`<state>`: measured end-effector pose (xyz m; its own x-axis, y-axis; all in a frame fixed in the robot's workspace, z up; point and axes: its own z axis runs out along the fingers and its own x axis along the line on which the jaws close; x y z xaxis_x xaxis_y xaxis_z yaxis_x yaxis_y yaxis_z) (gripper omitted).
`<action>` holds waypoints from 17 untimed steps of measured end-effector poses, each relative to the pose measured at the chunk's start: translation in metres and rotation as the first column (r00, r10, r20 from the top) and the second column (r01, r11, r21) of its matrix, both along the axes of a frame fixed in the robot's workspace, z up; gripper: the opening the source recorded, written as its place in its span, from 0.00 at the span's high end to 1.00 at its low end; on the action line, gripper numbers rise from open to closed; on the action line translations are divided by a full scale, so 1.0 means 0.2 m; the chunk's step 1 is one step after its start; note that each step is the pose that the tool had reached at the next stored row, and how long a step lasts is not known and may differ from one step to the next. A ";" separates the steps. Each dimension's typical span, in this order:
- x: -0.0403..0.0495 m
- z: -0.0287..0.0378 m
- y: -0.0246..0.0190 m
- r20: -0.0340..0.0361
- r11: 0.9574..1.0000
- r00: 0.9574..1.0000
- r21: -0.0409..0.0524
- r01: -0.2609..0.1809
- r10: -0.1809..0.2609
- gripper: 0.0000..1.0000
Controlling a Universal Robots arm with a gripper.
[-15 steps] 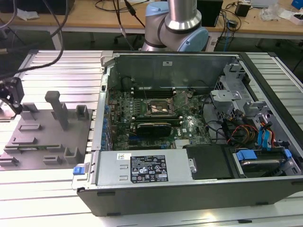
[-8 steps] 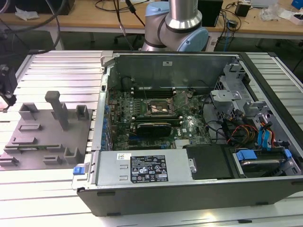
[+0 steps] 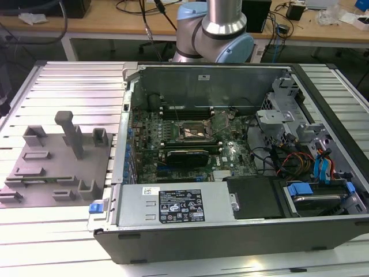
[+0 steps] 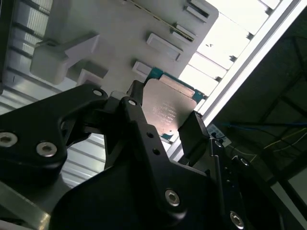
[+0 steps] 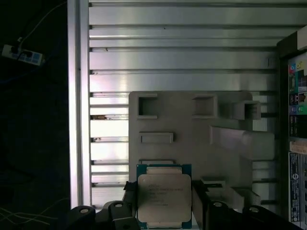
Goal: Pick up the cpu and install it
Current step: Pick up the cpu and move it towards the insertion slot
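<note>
The cpu (image 5: 164, 197), a flat square chip with a pale silver top and a green-blue edge, sits between the black fingers (image 5: 128, 190) of my gripper (image 5: 164, 203), which is shut on it. In the second wrist view the cpu (image 4: 167, 109) is clamped on two opposite sides by the gripper (image 4: 163, 122), well above the grey tray (image 4: 120, 28). The same tray (image 5: 192, 129) lies far below in the first wrist view. In the exterior view the arm (image 3: 214, 29) rises out of the picture at the back, and the dark metal-framed socket (image 3: 195, 131) lies on the motherboard.
The open computer case (image 3: 230, 231) fills the exterior view's right, with a power supply (image 3: 176, 205) along its front, cables and drive cages. The grey tray (image 3: 57, 167) with blocks and a tall post (image 3: 72, 135) lies on the ribbed metal table (image 3: 57, 242).
</note>
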<state>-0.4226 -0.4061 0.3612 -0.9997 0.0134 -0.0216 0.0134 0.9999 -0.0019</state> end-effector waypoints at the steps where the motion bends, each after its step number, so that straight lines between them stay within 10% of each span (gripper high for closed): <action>1: 0.000 0.019 0.001 0.000 1.000 1.000 -0.001 0.000 0.000 0.45; 12: 0.000 0.244 0.016 0.001 1.000 1.000 -0.008 0.000 0.000 0.45; 13: 0.000 0.308 0.023 0.002 1.000 1.000 -0.010 0.000 0.000 0.45; 17: 0.103 0.310 0.023 0.002 1.000 1.000 -0.011 0.000 0.000 0.45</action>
